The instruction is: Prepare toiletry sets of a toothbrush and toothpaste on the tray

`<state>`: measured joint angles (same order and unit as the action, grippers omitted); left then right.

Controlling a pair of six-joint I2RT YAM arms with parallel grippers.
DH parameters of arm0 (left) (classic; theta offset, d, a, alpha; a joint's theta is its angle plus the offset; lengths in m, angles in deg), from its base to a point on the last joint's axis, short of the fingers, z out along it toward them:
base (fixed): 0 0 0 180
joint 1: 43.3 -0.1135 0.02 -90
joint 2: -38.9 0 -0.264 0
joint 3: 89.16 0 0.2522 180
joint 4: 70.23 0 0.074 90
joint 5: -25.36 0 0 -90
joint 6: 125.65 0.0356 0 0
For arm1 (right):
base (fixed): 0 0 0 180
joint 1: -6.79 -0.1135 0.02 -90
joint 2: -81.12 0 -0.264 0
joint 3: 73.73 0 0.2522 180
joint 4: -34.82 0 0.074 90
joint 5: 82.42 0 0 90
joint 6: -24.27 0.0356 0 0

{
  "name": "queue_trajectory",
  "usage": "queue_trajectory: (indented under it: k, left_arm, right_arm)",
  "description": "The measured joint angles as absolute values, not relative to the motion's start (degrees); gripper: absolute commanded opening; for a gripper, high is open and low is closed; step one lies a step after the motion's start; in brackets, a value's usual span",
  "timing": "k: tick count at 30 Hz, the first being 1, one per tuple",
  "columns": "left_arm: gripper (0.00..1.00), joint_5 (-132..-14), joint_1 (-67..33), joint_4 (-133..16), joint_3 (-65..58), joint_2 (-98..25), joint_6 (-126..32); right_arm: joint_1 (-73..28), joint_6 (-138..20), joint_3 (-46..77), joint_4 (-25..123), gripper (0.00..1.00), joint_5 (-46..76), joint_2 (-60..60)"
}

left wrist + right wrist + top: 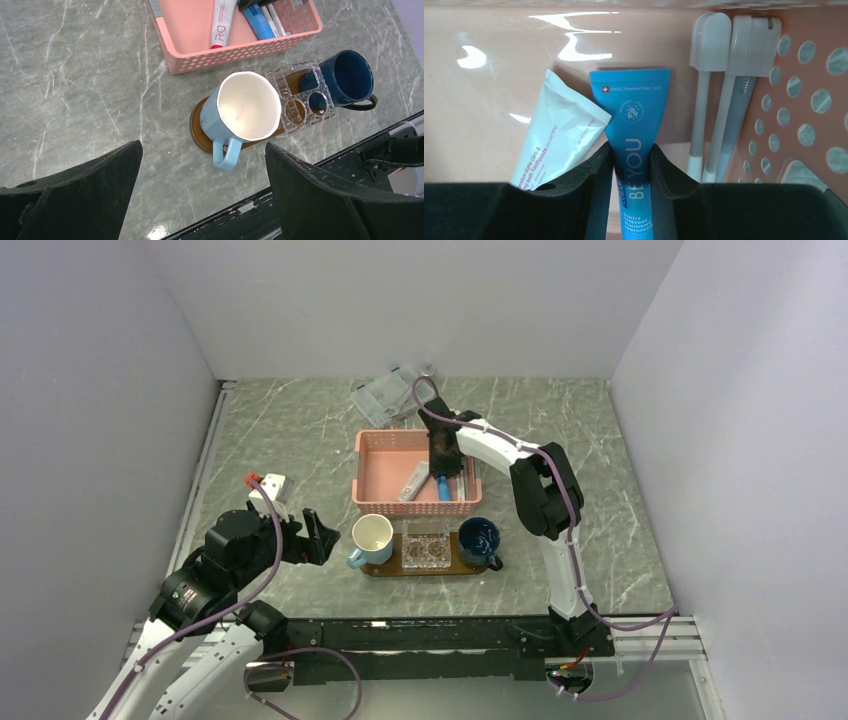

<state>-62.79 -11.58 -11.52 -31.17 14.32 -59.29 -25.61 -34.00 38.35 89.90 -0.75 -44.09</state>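
Right gripper (631,152), closest of all, pinches the bright blue toothpaste tube (633,102) where it lies in the pink basket (805,95), a white tube (558,131) on one side and two toothbrushes (700,110) on the other. Off to the side, the left gripper (202,146) hangs spread wide near the tray (196,127), which carries a light blue mug (245,107), a clear holder (300,95) and a dark blue mug (347,75).

Grey marble-patterned counter (280,440) carrying a pink perforated plastic basket (385,468) at centre. Nearer the front stand, left to right, a light-blue ceramic mug with white interior (371,538), a clear acrylic holder with round holes (427,545), and a dark-blue glossy mug (480,540). A clear plastic box (381,396) lies behind the basket.
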Motion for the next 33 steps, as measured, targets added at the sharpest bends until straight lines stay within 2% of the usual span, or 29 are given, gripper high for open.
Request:
queue_trajectory:
  k: [9,23,33]
  left_arm:
    - [0.99,-63.14,-11.58,-11.54,-31.15,14.32,-59.26]
    - [0.99,-65.79,-11.58,-12.02,-28.27,11.35,-60.18]
    - [0.99,-72.50,-11.58,-16.35,-24.40,9.78,-63.72]
  right_arm:
    - [-25.59,-34.66,38.35,87.54,0.20,-0.95,-39.33]
    - [-26.75,-36.71,32.91,77.57,0.22,-0.56,-19.02]
    - [-32.06,-36.63,26.24,69.26,0.24,4.54,-4.84]
